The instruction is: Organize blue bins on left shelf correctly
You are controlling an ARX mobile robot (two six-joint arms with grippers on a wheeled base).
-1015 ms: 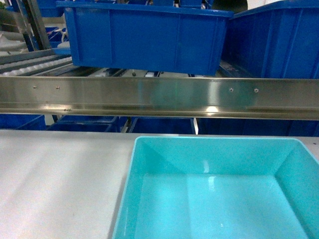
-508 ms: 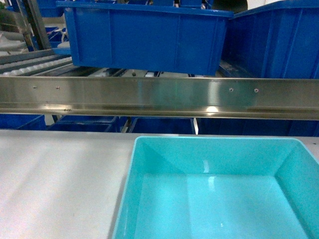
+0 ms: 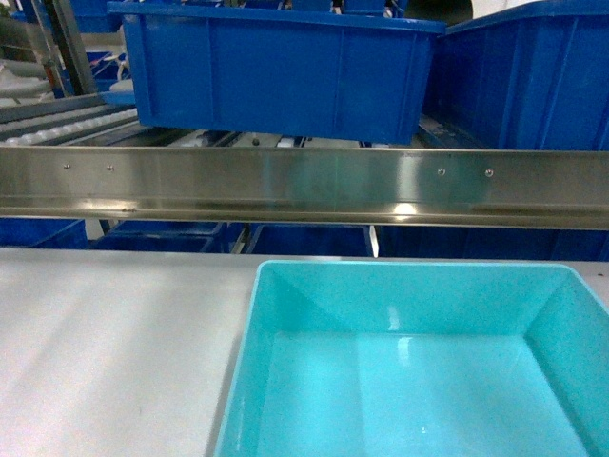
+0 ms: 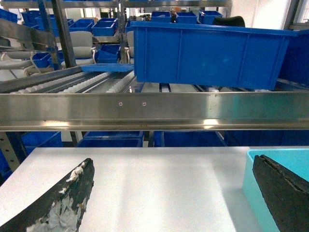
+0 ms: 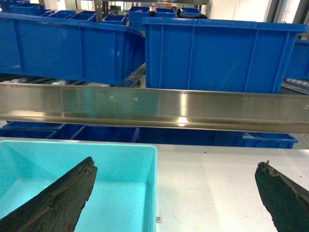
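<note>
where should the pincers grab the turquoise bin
Probably by its two side rims: the turquoise bin sits upright and open-topped on the white table, so each open pincer, left and right, can drop from above and clamp a thin wall.

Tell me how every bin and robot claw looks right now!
turquoise bin: empty, upright on the white table.
royal-blue bin: upright on the shelf's rollers, behind the steel rail.
left gripper: open, holding nothing.
right gripper: open, one finger over the turquoise bin.
</note>
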